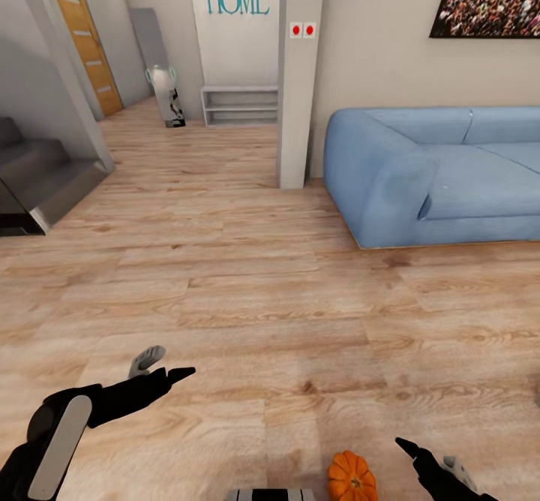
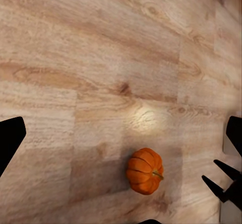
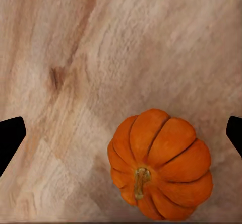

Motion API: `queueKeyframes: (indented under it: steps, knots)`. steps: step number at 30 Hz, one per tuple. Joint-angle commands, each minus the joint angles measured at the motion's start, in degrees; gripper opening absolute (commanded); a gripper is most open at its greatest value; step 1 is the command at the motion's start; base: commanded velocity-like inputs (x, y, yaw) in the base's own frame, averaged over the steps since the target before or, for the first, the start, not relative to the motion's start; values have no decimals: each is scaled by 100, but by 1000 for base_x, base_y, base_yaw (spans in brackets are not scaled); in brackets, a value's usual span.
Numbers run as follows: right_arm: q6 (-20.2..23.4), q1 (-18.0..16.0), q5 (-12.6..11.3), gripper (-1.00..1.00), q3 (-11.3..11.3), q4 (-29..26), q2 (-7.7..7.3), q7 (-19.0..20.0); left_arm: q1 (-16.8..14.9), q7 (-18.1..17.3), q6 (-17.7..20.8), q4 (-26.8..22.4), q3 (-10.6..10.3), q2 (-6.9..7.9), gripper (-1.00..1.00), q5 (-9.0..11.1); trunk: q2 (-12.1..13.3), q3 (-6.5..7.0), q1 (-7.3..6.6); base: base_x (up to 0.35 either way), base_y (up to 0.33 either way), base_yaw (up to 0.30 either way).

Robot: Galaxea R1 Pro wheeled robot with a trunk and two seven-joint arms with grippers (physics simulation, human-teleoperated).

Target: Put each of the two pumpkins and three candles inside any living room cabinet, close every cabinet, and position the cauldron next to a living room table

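One pumpkin (image 1: 351, 477) lies on the wood floor (image 1: 247, 291), just beside the right hand (image 1: 435, 460) and apart from the blue sofa (image 1: 427, 178); it is not yet grasped. Both the right hand and the left hand (image 1: 161, 366) stand wide and empty. Judged from this, no item is stored; cabinet, candles and cauldron remain to be handled.

A pumpkin (image 1: 351, 478) sits on the floor (image 1: 247, 291) just left of the right gripper (image 1: 420, 452); the sofa (image 1: 435, 175) stands far ahead right, stairs (image 1: 37, 178) far left.
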Motion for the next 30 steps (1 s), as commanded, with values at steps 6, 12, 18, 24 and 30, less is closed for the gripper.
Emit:
queueKeyframes:
  steps: [6, 12, 18, 24, 30]
  knots:
    - [233, -2, -41, 100, -72, 0, 0, 15, -3, -60, 24, -3, -20, 21, 100, 16, -244, -112, 131, 0, 0, 0]
    - [244, -3, -40, 100, -78, -6, 17, 15, -3, -60, 24, -2, -164, 21, 100, 24, -409, -228, 225, 0, 0, 0]
    - [188, -5, -29, 100, -79, -37, 70, 23, -3, -60, 24, -2, -208, 21, 100, 25, -417, -361, 241, 0, 0, 0]
    - [-107, -3, -29, 100, -77, -52, 85, 14, -3, -60, 24, 3, -215, 14, 100, 27, -425, -494, 256, 0, 0, 0]
    - [-116, -2, -39, 100, -77, -49, 53, 34, -3, -60, 24, 3, -215, 12, 100, 33, -433, -627, 272, 0, 0, 0]
